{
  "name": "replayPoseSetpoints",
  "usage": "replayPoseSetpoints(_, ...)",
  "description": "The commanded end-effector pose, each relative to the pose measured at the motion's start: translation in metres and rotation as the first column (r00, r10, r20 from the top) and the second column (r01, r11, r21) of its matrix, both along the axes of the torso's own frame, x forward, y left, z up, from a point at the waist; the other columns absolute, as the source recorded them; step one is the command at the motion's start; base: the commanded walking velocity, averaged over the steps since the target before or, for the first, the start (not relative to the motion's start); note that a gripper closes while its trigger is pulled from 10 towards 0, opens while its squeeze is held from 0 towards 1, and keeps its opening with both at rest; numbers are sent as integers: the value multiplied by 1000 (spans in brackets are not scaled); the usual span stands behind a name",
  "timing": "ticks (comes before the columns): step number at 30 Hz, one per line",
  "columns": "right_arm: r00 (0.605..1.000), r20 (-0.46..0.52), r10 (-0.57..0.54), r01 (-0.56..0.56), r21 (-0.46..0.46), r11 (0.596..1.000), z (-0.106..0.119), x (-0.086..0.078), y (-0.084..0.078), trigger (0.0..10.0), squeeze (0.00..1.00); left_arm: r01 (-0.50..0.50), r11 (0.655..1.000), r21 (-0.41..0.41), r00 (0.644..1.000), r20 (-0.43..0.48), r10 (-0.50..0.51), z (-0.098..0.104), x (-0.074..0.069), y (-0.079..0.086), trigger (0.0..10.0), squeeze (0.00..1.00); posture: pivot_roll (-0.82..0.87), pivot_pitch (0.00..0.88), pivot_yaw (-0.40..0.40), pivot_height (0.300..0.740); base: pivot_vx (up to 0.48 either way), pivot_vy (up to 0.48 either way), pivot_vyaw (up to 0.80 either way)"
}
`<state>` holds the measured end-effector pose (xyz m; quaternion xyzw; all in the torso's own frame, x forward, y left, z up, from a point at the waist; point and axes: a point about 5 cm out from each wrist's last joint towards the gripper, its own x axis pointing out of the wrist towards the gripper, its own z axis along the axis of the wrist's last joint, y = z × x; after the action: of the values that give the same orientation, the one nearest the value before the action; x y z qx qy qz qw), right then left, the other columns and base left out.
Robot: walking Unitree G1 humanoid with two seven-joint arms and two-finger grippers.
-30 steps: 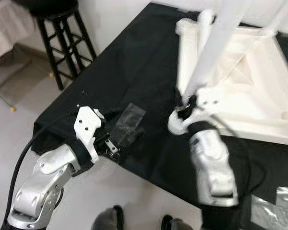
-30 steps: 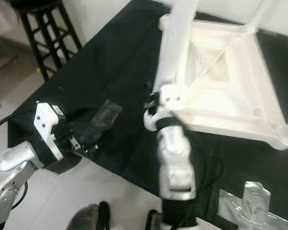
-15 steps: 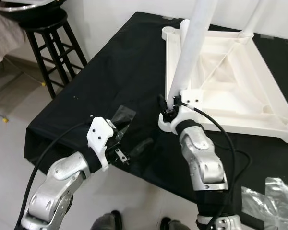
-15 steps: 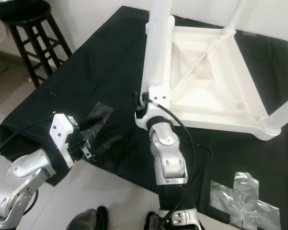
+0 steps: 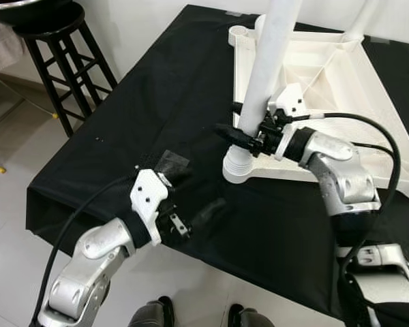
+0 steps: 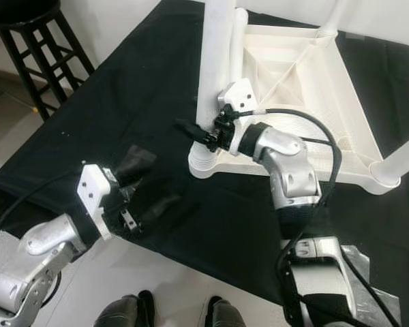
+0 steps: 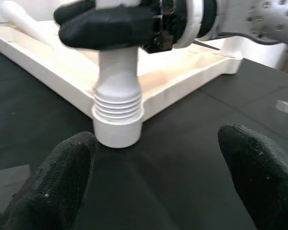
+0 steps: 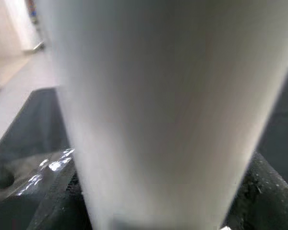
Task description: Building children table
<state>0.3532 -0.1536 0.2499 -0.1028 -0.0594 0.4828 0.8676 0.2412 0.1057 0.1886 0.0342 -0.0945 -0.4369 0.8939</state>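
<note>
At frame centre, the right gripper [image 5: 244, 138] is clamped on the white table leg [image 5: 269, 61] standing in the upturned tabletop [image 5: 368, 88]. Lower left, the left gripper [image 7: 153, 177] rests spread apart on the black cloth [image 5: 157, 88].

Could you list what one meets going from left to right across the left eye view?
Black stool → left gripper → white table leg → right gripper → upturned white tabletop.

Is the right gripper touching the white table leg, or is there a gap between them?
Touching. In the left eye view the right gripper has its black fingers around the white table leg; the right wrist view shows the leg pressed between them.
</note>
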Motion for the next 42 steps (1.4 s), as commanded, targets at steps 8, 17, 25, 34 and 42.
replayPoseSetpoints(8,990,-108,93,-87,56,995,-13,7,-9,0,0,98,994,57,995,2,-99,0,-6,4,10000,0,109,219,-12,740,0,0,0)
replayPoseSetpoints(17,991,-115,70,-58,100,993,-26,-1,-28,0,0,59,997,41,998,0,-59,-4,1,5,10000,0,79,219,-12,740,0,0,0)
replayPoseSetpoints(25,967,-89,-240,244,41,969,-50,-10,-26,0,0,34,999,21,999,-21,-33,-16,7,2,10000,0,49,206,-11,740,0,0,0)
replayPoseSetpoints(34,684,-188,-704,721,35,692,-101,-53,17,0,0,23,1000,20,999,-43,-22,-28,10,1,10000,0,35,185,12,740,0,0,0)
replayPoseSetpoints(42,669,-115,-734,742,46,669,-84,-33,11,10000,0,-35,999,-11,998,-46,35,-32,16,4,10000,0,59,175,0,740,0,0,0)
